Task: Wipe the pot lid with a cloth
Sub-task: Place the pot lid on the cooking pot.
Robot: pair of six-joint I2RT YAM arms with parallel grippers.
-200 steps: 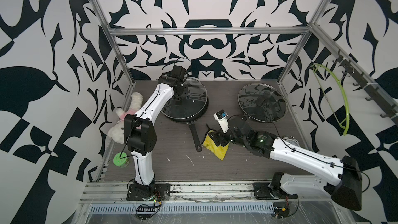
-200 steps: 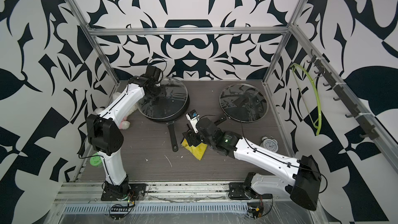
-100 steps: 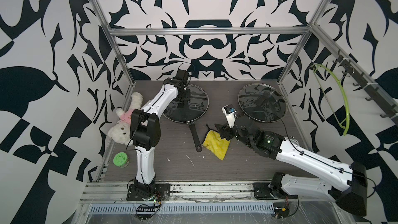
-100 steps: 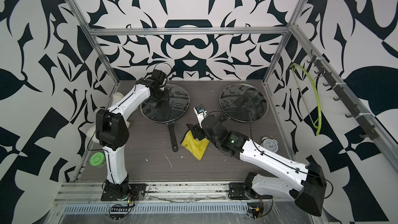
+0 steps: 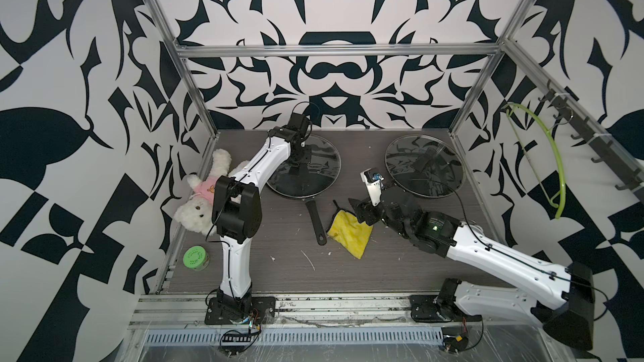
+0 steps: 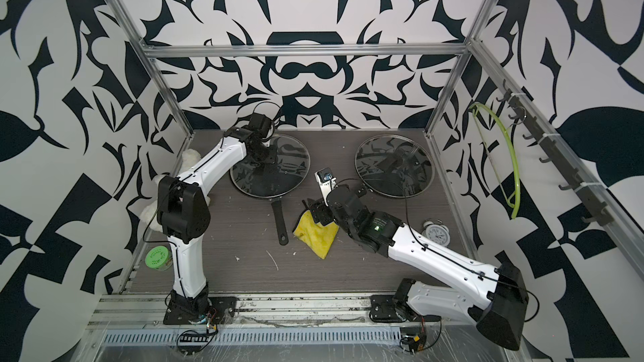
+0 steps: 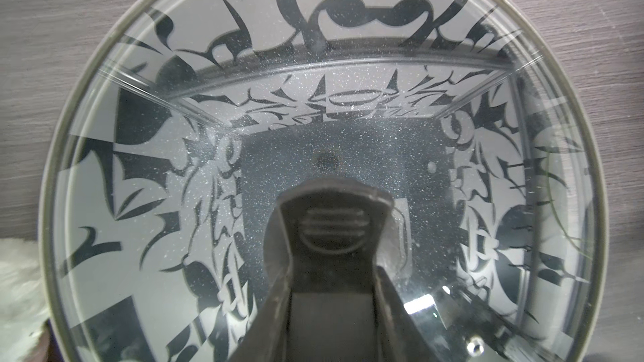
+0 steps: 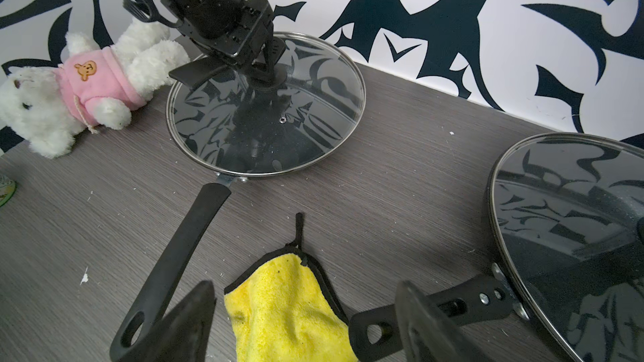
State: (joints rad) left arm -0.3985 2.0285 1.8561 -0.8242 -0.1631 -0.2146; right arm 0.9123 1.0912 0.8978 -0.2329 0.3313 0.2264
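Note:
The pot lid [image 5: 313, 177] [image 6: 282, 172] [image 7: 174, 134] [image 8: 296, 123] is round glass with a metal rim and lies on the left black pan. My left gripper [image 5: 301, 155] [image 6: 264, 157] [image 7: 332, 235] [image 8: 266, 64] is shut on the lid's black handle [image 7: 331, 228], one finger on each side. The yellow cloth [image 5: 350, 235] [image 6: 319, 236] [image 8: 282, 311] lies crumpled on the table between the two pan handles. My right gripper [image 5: 360, 208] [image 6: 319, 212] [image 8: 305, 294] hangs open just above the cloth's far edge, and its fingers hold nothing.
A second glass lid [image 5: 425, 165] [image 8: 571, 238] covers the right pan. Pan handles [image 8: 181, 255] [image 8: 435, 311] flank the cloth. A teddy bear [image 5: 202, 203] lies at the left wall, a green tub [image 5: 196, 257] at front left, an alarm clock [image 6: 435, 233] at right.
My left arm has shifted slightly right and the lid it holds has come down a little. My right gripper has drawn back from the cloth towards the right pan. The cloth has not moved.

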